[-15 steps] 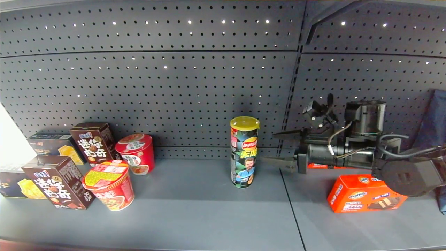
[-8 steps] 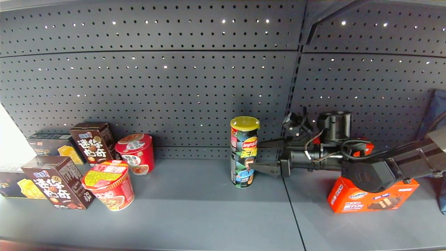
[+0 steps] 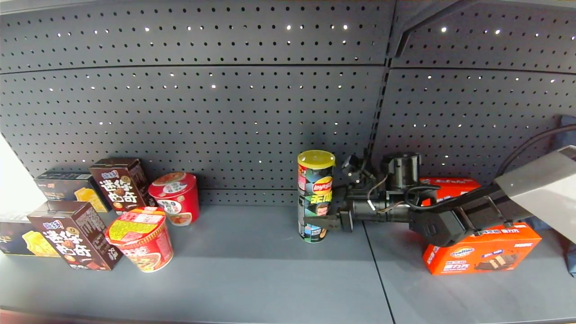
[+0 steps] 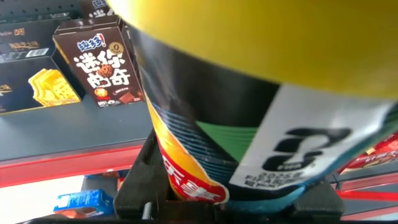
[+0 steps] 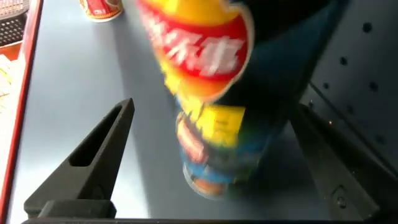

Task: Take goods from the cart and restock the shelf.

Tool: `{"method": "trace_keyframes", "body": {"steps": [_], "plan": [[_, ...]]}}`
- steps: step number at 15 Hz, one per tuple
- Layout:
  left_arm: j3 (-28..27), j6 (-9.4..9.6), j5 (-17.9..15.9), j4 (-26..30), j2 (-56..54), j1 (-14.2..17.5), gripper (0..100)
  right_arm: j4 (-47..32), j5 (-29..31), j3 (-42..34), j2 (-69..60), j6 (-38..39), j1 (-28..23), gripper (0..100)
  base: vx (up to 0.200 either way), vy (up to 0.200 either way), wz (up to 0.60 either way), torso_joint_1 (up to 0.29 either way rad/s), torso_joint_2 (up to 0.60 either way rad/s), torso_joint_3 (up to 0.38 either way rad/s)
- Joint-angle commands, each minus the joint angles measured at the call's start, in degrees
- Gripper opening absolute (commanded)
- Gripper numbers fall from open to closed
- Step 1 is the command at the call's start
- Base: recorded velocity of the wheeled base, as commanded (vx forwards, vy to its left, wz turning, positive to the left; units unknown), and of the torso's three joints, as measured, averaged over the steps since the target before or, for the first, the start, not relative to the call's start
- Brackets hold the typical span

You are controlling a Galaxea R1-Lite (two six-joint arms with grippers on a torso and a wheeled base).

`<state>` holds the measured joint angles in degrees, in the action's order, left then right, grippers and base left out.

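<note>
- Moved left along the grey metal shelf [image 3: 252, 279], the right end effector [image 3: 322, 210] now straddles, fingers spread, the upright yellow-lidded cylindrical chip can [image 3: 315, 189] at mid-shelf.
- Off the shelf, the left end effector [image 4: 230, 200] clamps a second yellow-lidded can [image 4: 249, 112].

The shelf [image 3: 252, 279] and its perforated back panel [image 3: 202, 126] looked matt grey metal. The crisp can [image 3: 315, 202] was glossy, its yellow lid [image 3: 316, 158] smooth plastic; the orange box [image 3: 481, 252] glossy cardboard.

We see a can [image 4: 249, 124] with a yellow lid [image 4: 267, 37] close up, clamped between our left gripper's [image 4: 230, 196] black fingers [image 4: 144, 180]. Behind it, a brown box [image 4: 99, 65] and a dark box [image 4: 34, 81] stand on a grey shelf [image 4: 74, 130] with a red edge.
</note>
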<state>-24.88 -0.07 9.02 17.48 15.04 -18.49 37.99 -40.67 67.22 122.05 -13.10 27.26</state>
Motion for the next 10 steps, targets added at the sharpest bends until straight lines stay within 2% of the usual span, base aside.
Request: {"method": "trace_keyframes", "body": {"steps": [1,4,5,8,10], "plan": [[0.0,-0.01,0.0,0.0,0.0,0.0,0,0.0,0.0,1.8,2.8,0.2,0.8,100,0.000,0.000,0.00,0.000,0.00,0.000],[1.6,-0.01,0.0,0.0,-0.1,0.0,0,1.3,-0.2,2.6,4.8,1.9,1.1,100,0.000,0.000,0.00,0.000,0.00,0.000],[2.2,-0.01,0.0,-0.1,-0.2,0.0,0,2.2,-0.1,2.6,4.8,2.8,1.1,0,0.000,0.000,0.00,0.000,0.00,0.000],[2.0,-0.01,0.0,-0.3,-0.2,0.0,0,2.4,3.3,0.1,1.9,3.7,2.3,0,0.000,0.000,0.00,0.000,0.00,0.000],[2.0,-0.01,0.1,-0.3,-0.4,0.1,0,2.6,7.5,-7.6,-5.4,3.9,5.2,0,0.000,0.000,0.00,0.000,0.00,0.000]]}}
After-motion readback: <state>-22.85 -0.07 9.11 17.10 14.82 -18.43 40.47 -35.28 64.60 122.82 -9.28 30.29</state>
